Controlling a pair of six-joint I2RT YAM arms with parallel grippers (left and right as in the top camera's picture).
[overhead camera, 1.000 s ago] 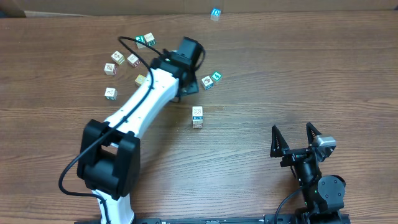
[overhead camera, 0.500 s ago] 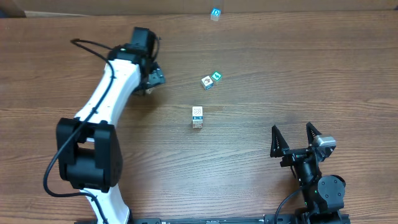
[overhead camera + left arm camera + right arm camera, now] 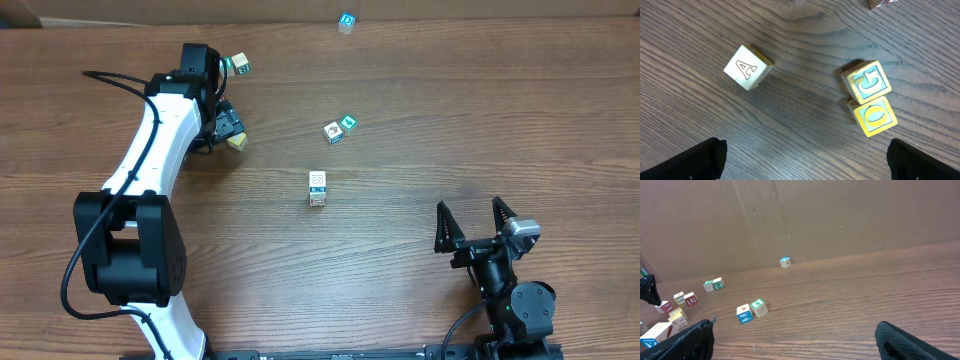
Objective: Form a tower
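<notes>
Left gripper (image 3: 805,157) is at the table's upper left, fingers spread wide, nothing between them. Its wrist view looks down on a cream A cube (image 3: 747,67) and two yellow cubes, G cube (image 3: 869,82) touching O cube (image 3: 875,116). Tower (image 3: 318,188) stands mid-table, well apart from both arms: narrow upright column of cream cubes, blue print on top face, coloured print down the visible side. Two loose cubes (image 3: 340,128) sit near it, up-right. Right gripper (image 3: 469,212) is lower right, jaws spread, empty.
</notes>
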